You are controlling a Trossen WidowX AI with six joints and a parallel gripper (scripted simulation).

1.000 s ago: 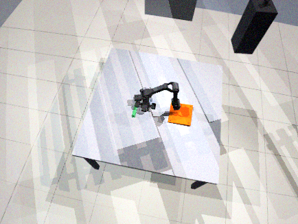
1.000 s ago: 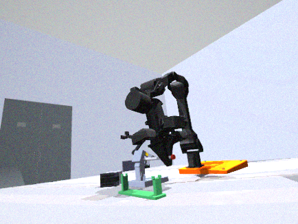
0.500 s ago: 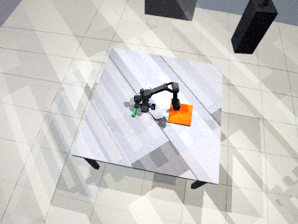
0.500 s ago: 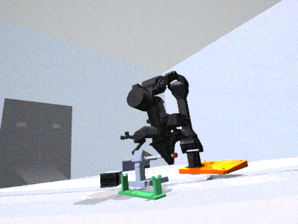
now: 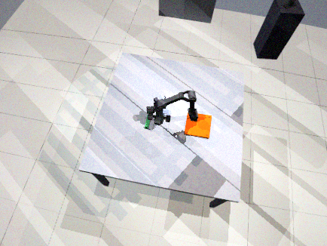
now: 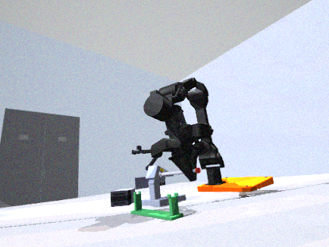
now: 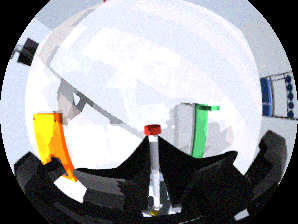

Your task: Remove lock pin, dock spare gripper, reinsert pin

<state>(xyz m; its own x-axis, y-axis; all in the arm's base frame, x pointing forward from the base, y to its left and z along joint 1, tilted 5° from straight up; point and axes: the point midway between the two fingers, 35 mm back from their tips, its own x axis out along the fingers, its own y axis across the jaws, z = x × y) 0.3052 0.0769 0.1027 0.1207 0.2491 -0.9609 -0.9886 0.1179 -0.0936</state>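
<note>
The lock pin (image 6: 178, 173) (image 7: 154, 155) has a pale grey shaft and a red head. My gripper (image 6: 194, 175) (image 7: 152, 137) is shut on the pin's shaft close behind the head. The pin lies nearly level, with its far end at the head of the grey mount (image 6: 153, 187); whether its tip is still inside the socket cannot be told. A black block (image 6: 122, 198) lies behind the mount's left side and may be the spare gripper; its shape is unclear. In the top view the arm hides most of the mount.
A green cradle (image 5: 147, 124) (image 6: 155, 214) (image 7: 200, 135) with upright posts stands close in front of the mount. A dark grey block (image 6: 140, 182) shows behind the mount. The orange plate (image 5: 199, 130) (image 6: 227, 187) (image 7: 47, 135) lies under the arm's base.
</note>
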